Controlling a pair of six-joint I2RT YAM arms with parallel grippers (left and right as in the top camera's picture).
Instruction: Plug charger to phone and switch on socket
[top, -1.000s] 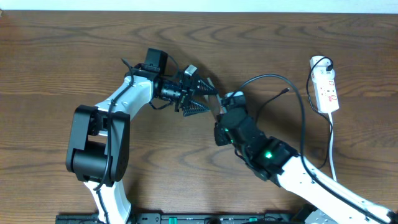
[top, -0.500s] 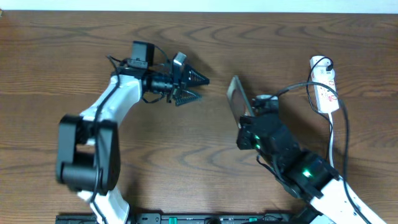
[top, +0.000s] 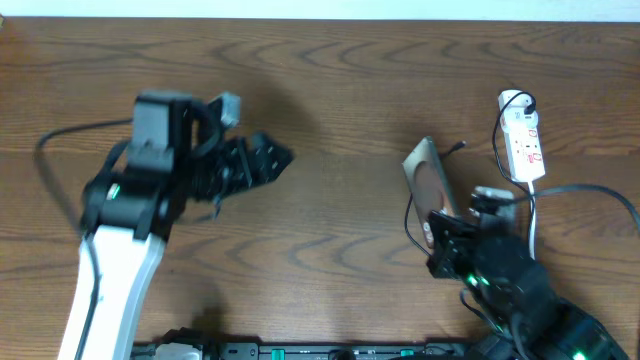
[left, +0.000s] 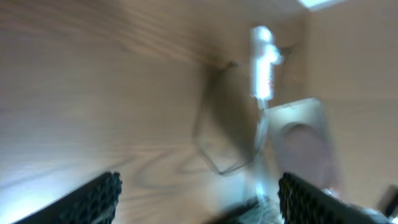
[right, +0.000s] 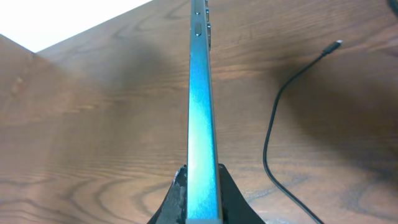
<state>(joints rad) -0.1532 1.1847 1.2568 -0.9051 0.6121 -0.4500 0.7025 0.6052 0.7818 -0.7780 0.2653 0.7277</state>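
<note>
The wooden table (top: 330, 70) carries everything. Well off to the left, the left gripper (top: 272, 162) hangs spread and empty. The socket (top: 522, 135) lies near the right edge. Just left of it, the right gripper (right: 203, 190) pinches the phone (right: 200, 106) by one end, holding it up on edge. The charger (right: 270, 140) cable loops on the table beside it, and its tip (right: 336, 43) lies loose, not plugged in. With so narrow a hold, the phone could pivot or slip if the plug pushes against it. The phone's port and the socket's switch cannot be made out, the right arm covers part of the cable, and the left wrist view is blurred.
</note>
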